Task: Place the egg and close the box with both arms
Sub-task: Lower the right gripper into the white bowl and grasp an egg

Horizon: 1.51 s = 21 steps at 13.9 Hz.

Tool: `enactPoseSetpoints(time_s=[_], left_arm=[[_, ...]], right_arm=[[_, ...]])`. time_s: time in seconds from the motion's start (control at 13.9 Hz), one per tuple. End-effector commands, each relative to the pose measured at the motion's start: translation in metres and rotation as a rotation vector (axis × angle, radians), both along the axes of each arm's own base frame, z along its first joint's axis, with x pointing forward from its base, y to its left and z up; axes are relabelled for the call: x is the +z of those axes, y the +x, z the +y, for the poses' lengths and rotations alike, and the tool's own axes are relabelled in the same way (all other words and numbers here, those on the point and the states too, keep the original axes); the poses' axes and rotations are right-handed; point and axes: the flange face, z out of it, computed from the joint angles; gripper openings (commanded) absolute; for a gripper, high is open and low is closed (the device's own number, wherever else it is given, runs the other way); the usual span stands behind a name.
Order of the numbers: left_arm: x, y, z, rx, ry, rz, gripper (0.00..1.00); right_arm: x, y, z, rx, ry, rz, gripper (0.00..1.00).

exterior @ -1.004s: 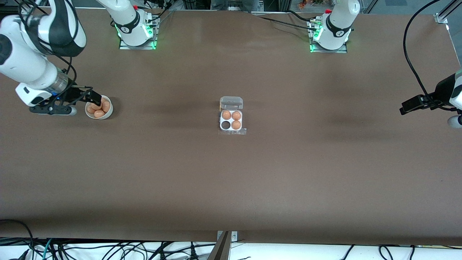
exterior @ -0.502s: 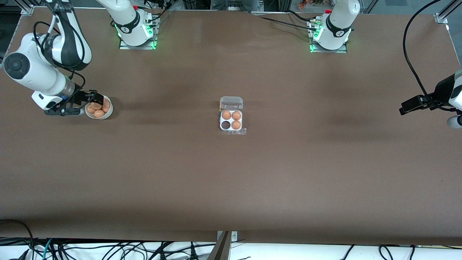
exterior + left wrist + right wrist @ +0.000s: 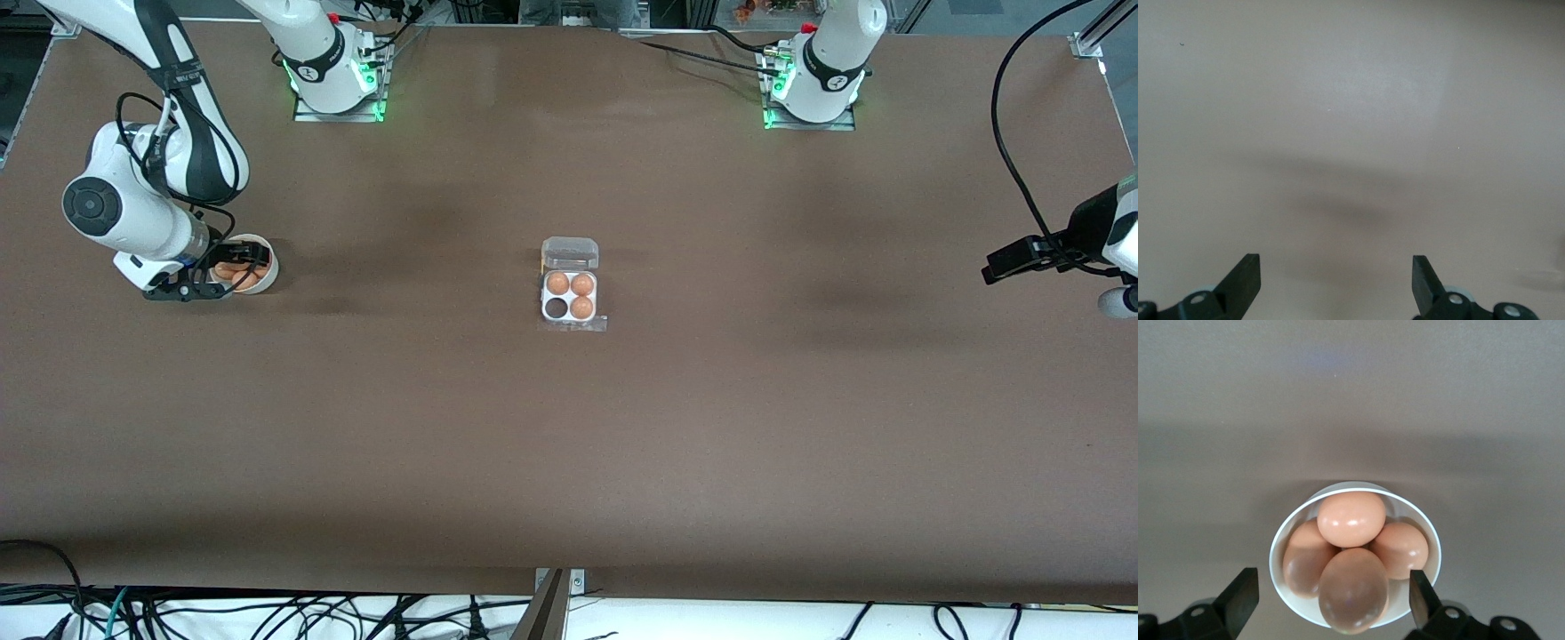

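The box [image 3: 569,296] sits mid-table, a white four-cell tray with its clear lid [image 3: 570,252] folded open toward the robots' bases. Three brown eggs fill its cells, and the cell [image 3: 556,308] nearest the front camera on the right arm's side is empty. A round white bowl [image 3: 267,277] [image 3: 1275,553] at the right arm's end holds several brown eggs [image 3: 1351,519]. My right gripper [image 3: 236,266] [image 3: 1331,593] hangs open low over the bowl, its fingers on either side of one egg [image 3: 1353,587] without touching it. My left gripper [image 3: 1003,263] [image 3: 1337,277] waits open over bare table.
The brown table [image 3: 569,462] spreads wide around the box. Both arm bases [image 3: 333,71] stand along the edge farthest from the front camera. Black cables [image 3: 1013,133] trail at the left arm's end.
The right arm has swung in and come down, bringing its open gripper from beside the bowl to right over the eggs. The left arm has not moved.
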Motion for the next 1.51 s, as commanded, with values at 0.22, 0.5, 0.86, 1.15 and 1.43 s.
enactPoseSetpoints(time_s=[0.22, 0.5, 0.86, 1.15, 1.43], left_arm=[[0.005, 0.003, 0.001, -0.024, 0.032, 0.001, 1.0], [0.005, 0.003, 0.0, -0.025, 0.031, 0.002, 1.0], [0.005, 0.003, 0.001, -0.022, 0.032, 0.003, 1.0], [0.005, 0.003, 0.001, -0.024, 0.031, 0.001, 1.0], [0.005, 0.003, 0.002, -0.022, 0.032, -0.001, 1.0]], right_arm=[[-0.004, -0.001, -0.003, 0.033, -0.024, 0.015, 0.9], [-0.004, -0.002, -0.003, 0.033, -0.025, 0.023, 0.61], [-0.005, -0.001, -0.003, 0.041, -0.024, 0.033, 0.38], [-0.001, 0.002, -0.001, 0.041, -0.025, 0.037, 0.24], [0.024, 0.025, 0.0, 0.04, -0.036, 0.044, 0.2]])
